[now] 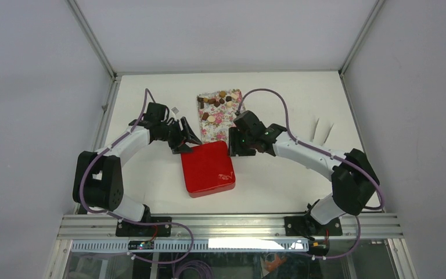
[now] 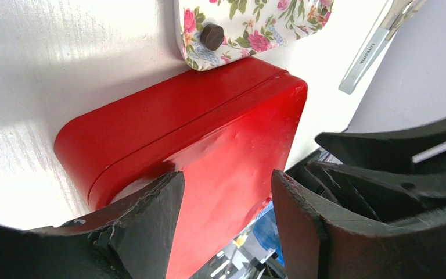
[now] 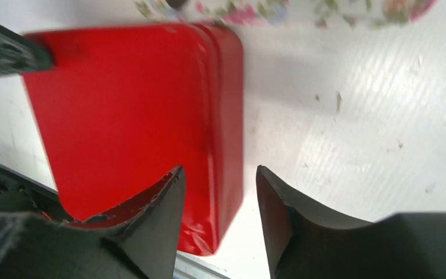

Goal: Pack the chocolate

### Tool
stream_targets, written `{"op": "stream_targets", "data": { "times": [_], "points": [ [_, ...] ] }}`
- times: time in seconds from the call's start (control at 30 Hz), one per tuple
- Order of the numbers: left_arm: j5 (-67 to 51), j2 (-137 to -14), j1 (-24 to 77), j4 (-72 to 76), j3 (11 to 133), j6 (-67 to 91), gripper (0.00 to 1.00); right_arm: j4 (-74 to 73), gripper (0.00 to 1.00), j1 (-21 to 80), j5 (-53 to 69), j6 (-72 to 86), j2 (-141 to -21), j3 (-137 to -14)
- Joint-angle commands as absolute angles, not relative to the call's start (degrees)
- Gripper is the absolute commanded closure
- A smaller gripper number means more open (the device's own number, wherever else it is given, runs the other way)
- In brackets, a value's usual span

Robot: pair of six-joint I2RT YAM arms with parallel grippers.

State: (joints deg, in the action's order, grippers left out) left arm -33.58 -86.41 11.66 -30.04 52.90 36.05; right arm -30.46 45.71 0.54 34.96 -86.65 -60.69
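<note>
So, left gripper (image 1: 188,142) and right gripper (image 1: 236,151) both hang jaws-apart at the far corners of the red tin (image 1: 208,170); chocolates (image 1: 212,102) sit just beyond it.

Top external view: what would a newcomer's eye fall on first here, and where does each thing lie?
The bright red box sits shut mid-table, by far the loudest colour. Just behind it lies a floral tray, with small chocolate pieces scattered mostly on its far end. The left pincer and right pincer flank the box's far corners, jaws apart.
</note>
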Motion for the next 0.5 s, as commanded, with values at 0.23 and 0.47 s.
{"op": "stream_targets", "data": {
  "times": [0.23,0.47],
  "points": [
    [-25.77,-88.88,12.0,-32.38,52.75,32.7,0.39,-30.42,0.78,48.78,-3.27,29.92,-96.46,-74.23],
    [-26.24,-89.03,12.0,-33.0,52.95,32.35,0.39,-31.77,0.99,48.61,-4.02,28.22,-99.01,-79.07]
  ]
}}
